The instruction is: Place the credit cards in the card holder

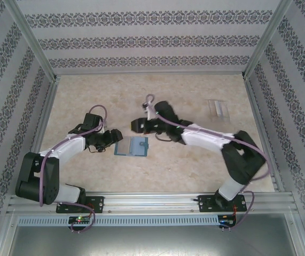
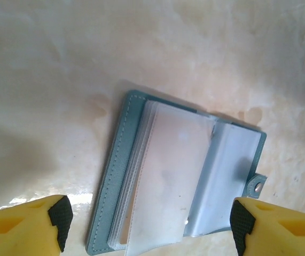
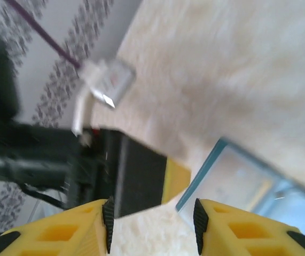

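The card holder [image 1: 132, 146] lies open on the table, teal with a stack of frosted clear sleeves [image 2: 168, 176] and a snap tab [image 2: 257, 185]. My left gripper [image 1: 112, 141] is at its left edge. In the left wrist view that gripper [image 2: 151, 226] is open, its fingers [image 2: 59, 218] straddling the near end of the holder without closing on it. My right gripper [image 1: 136, 127] hovers just behind the holder. It [image 3: 153, 226] is open over bare table, with the card holder [image 3: 248, 181] just in front of it. The credit cards are hidden or out of view.
A clear plastic stand [image 1: 218, 108] sits at the back right of the table. Patterned walls and metal posts close in the table on three sides. The left arm's finger [image 3: 141, 176] shows close ahead in the right wrist view.
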{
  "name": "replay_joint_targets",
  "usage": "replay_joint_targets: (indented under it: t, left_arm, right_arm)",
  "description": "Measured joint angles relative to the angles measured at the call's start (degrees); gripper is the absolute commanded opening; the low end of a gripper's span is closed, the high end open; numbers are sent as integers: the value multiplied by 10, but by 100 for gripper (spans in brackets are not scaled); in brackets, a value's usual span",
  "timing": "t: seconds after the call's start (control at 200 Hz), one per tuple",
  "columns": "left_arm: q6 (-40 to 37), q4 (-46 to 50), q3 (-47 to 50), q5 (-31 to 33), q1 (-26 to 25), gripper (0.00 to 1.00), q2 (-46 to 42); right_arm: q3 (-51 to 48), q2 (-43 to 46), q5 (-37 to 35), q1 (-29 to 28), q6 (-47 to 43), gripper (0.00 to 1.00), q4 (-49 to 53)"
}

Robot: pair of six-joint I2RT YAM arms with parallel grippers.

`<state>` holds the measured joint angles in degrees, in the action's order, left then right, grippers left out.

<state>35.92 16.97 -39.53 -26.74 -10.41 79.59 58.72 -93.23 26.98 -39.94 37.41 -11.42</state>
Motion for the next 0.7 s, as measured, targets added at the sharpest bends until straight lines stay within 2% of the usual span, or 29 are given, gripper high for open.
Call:
replay_joint_targets:
  t: [0.2,0.27,0.33,0.35,0.37,0.47,0.54,0.699]
  left_arm:
    - [-13,2,0,56,-42,76,19]
    - [-14,3,0,77,-54,77,21]
    - [-14,2,1,94,-58,77,20]
    - [-14,1,2,97,-58,77,20]
    - [-14,0,4,104,-58,77,19]
    - [-14,0,9,123,-60,78,14]
    - [-16,0,9,128,-60,82,9]
    - [-26,0,9,142,-60,84,7]
  right_arm:
    - [0,133,-106,91,-120,55,129]
    - [9,159,-151,115,-158,61,176]
    - [19,174,-196,134,-189,76,214]
    - [22,178,-212,140,-194,93,223]
    - [24,183,-228,145,-203,98,231]
    - [24,210,-329,175,-223,98,264]
    - [23,227,-370,205,-227,98,271]
    - [21,229,-381,322,-228,98,271]
